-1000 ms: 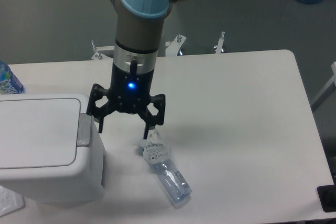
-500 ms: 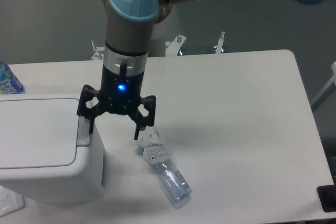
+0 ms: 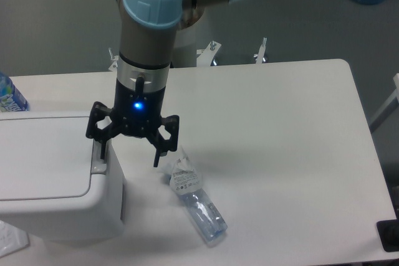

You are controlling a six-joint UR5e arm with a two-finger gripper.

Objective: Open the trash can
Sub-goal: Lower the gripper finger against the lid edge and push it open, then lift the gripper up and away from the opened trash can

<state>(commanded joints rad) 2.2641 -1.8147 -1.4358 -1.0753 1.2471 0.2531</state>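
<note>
since the earlier frames my arm [image 3: 153, 23] has slid left across the table [image 3: 280, 129], carrying the pincer [image 3: 127, 152] from above the bottle toward the bin; the bottle and the bin themselves lie where they did.

i see the pincer spread wide, nothing held between its two fingers. one fingertip [image 3: 97, 152] sits right over the grey push strip [image 3: 99, 157] on the right edge of the trash can [image 3: 53, 175]; whether it presses the strip or only hovers just above it, i cannot tell from this angle. the other finger hangs over bare table, close beside the cap end of the crushed clear bottle [image 3: 196, 199] but apart from it. a blue light glows on the wrist above the fingers.

the trash can stands at the left front of the table, white, its flat lid shut. the bottle lies on its side just to the right of it. another bottle's blue label [image 3: 9, 96] pokes in at the left edge behind the bin.
</note>
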